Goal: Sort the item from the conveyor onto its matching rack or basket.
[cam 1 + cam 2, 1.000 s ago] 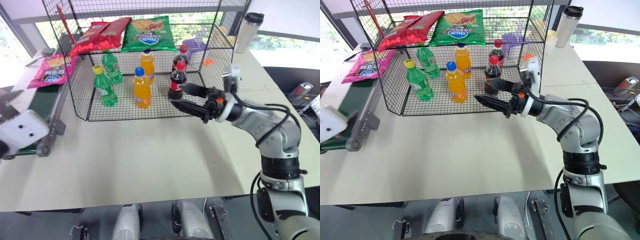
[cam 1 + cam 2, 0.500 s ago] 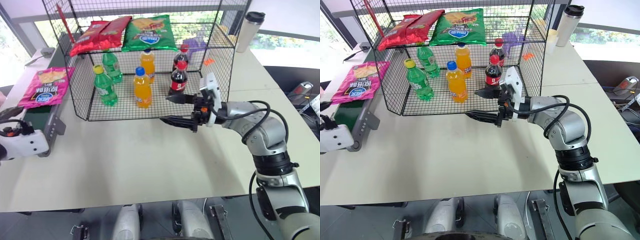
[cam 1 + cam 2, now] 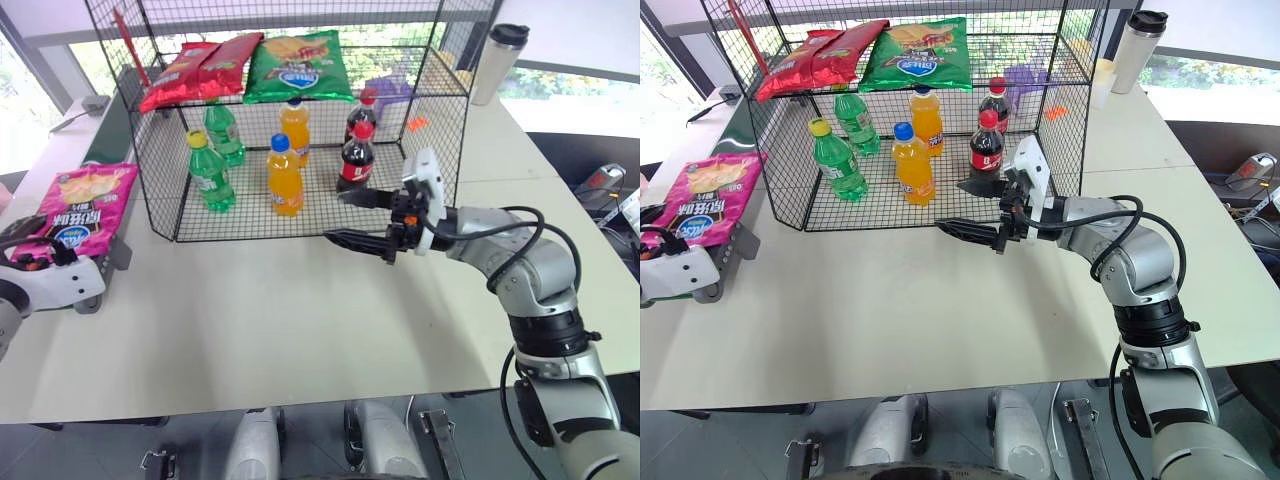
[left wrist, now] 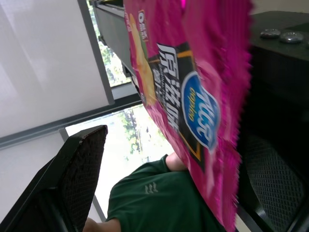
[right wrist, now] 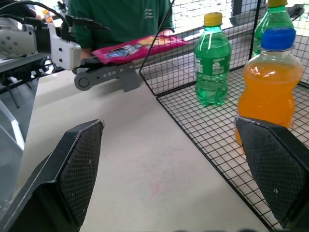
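Left eye view: pink bag (image 3: 82,206) sits on the conveyor (image 3: 112,246) end, my left gripper (image 3: 38,243) gaping beside it, right gripper (image 3: 352,218) wide, pink bag not racked yet.

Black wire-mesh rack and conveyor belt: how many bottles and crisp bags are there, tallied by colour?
Green plastic bottles: 2
Orange plastic bottles: 2
Dark cola bottles with red caps: 2
Red crisp bags: 2
Green crisp bag: 1
Magenta-pink crisp bag: 1
Total: 10
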Action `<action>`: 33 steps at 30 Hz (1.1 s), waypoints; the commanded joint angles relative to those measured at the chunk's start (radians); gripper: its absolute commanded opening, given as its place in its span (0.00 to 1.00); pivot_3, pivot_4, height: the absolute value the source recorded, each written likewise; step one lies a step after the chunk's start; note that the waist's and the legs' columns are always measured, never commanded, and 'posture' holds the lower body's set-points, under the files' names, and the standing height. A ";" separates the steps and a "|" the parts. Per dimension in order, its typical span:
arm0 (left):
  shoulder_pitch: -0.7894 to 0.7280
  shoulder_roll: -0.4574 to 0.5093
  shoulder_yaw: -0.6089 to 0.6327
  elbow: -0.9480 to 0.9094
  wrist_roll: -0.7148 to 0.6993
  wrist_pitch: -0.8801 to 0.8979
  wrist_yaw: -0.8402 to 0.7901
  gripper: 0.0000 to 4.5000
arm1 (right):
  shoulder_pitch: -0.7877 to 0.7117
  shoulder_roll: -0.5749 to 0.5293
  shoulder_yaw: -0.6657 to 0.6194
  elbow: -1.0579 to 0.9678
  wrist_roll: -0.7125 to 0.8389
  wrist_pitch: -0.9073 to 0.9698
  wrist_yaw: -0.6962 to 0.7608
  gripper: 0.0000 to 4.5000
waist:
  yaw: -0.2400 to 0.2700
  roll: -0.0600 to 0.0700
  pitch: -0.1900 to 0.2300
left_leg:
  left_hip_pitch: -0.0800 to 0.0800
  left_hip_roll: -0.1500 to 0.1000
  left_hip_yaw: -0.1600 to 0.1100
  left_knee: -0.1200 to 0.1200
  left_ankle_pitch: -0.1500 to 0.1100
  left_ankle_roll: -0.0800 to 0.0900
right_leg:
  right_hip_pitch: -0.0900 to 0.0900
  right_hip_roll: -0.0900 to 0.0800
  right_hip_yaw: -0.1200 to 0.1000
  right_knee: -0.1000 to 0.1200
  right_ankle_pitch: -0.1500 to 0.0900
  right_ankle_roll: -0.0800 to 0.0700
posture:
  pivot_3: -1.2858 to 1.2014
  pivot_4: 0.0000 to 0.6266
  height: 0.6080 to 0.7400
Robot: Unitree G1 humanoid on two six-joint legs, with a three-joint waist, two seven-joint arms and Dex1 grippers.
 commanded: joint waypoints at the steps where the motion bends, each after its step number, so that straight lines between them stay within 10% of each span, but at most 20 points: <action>1: -0.035 -0.004 -0.028 0.015 0.019 0.013 0.027 0.99 | 0.003 0.002 -0.033 -0.053 0.014 -0.004 -0.015 1.00 | 0.000 0.000 0.000 | 0.000 0.000 0.000 0.000 0.000 0.000 | 0.000 0.000 0.000 0.000 0.000 0.000 | 0.52 0.24 1.00; 6: -0.075 -0.011 -0.076 0.048 0.018 0.012 0.036 0.99 | 0.007 0.001 -0.038 -0.065 0.015 -0.001 -0.033 1.00 | 0.001 0.000 0.000 | 0.000 0.000 0.000 0.000 0.000 0.000 | 0.000 0.000 0.000 0.000 0.000 0.001 | 0.52 0.24 1.00; 9: -0.102 -0.013 -0.106 0.072 0.019 0.010 0.046 0.81 | 0.010 -0.003 -0.040 -0.069 0.012 -0.002 -0.039 1.00 | 0.001 0.000 0.000 | 0.001 0.000 0.000 0.000 0.000 0.000 | 0.001 0.000 0.000 0.001 0.000 0.001 | 0.52 0.24 1.00; 17: -0.144 -0.007 -0.135 0.099 0.036 0.029 0.079 0.01 | 0.009 -0.001 -0.044 -0.060 0.001 -0.014 -0.054 1.00 | 0.001 0.000 0.000 | 0.001 0.000 0.000 0.001 0.000 0.000 | 0.001 0.000 0.000 0.002 0.001 0.001 | 0.52 0.24 1.00; 27: -0.193 0.092 0.019 -0.006 -0.034 0.078 -0.026 0.01 | 0.014 0.012 -0.045 -0.033 -0.012 -0.039 -0.058 1.00 | 0.001 -0.001 0.000 | 0.001 0.000 0.000 0.001 0.000 0.000 | 0.001 0.000 0.000 0.003 0.001 0.001 | 0.52 0.24 1.00; 33: -0.305 0.182 0.245 -0.083 -0.367 0.196 -0.386 0.01 | 0.015 0.018 -0.051 -0.007 -0.013 -0.056 -0.051 1.00 | -0.002 -0.003 0.000 | 0.001 0.000 0.000 0.002 0.000 0.000 | 0.001 0.000 0.000 0.002 0.001 0.001 | 0.52 0.24 1.00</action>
